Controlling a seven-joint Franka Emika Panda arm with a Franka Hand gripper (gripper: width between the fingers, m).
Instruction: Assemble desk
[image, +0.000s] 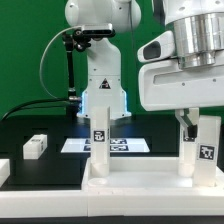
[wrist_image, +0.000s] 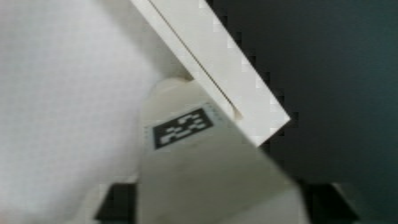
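The white desk top (image: 140, 185) lies flat at the front, with three square white legs standing upright on it. One leg (image: 100, 135) stands at the middle. The other two legs stand at the exterior view's right, under my gripper (image: 196, 124). In the wrist view one of these legs, with its black-and-white tag, fills the space between my two dark fingers (wrist_image: 121, 205), and my gripper (wrist_image: 222, 208) is shut on it. The desk top's rim (wrist_image: 214, 70) runs diagonally beyond the leg.
A loose white leg (image: 35, 146) lies on the black table at the exterior view's left. Another white part (image: 3, 170) shows at the left edge. The marker board (image: 130, 146) lies behind the desk, in front of the robot base (image: 103, 80).
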